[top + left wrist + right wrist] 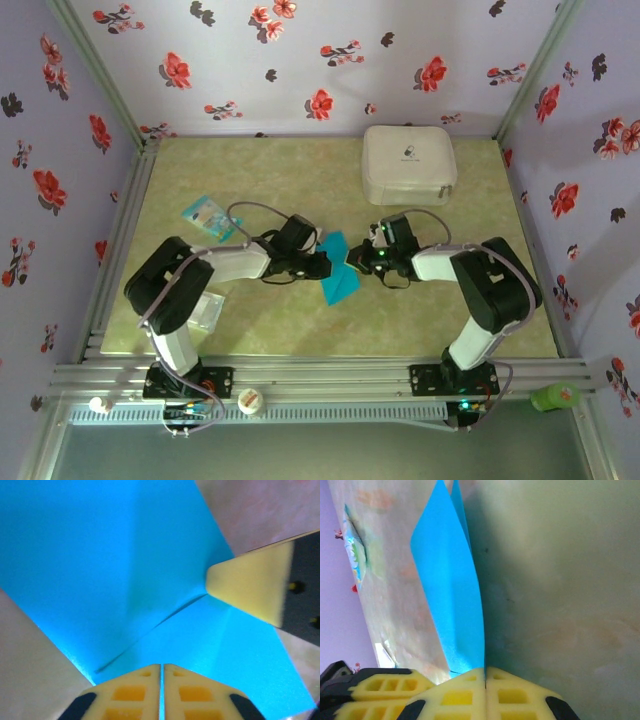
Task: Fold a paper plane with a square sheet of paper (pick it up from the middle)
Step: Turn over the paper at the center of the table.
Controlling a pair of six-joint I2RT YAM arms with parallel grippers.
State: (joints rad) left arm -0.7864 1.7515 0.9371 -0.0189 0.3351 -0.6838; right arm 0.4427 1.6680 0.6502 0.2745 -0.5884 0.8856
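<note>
Right gripper [485,670], bottom of frame, pinches paper [452,595], probably holding the fold for creasing; left gripper is opening.

Your middle is crowded: left gripper [322,264] and right gripper [363,262] meet at the square sheet of paper [338,275]. White case [408,163] blocks far right; printed packet [207,217] and clear packet [208,311] sit left. Near centre strip and far left of the table [300,170] are free for you.

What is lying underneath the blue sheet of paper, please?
The greenish table shows all round the blue paper, which the right claw pinches. The patch directly beneath is covered, so I cannot tell what, if anything, lies there.
</note>
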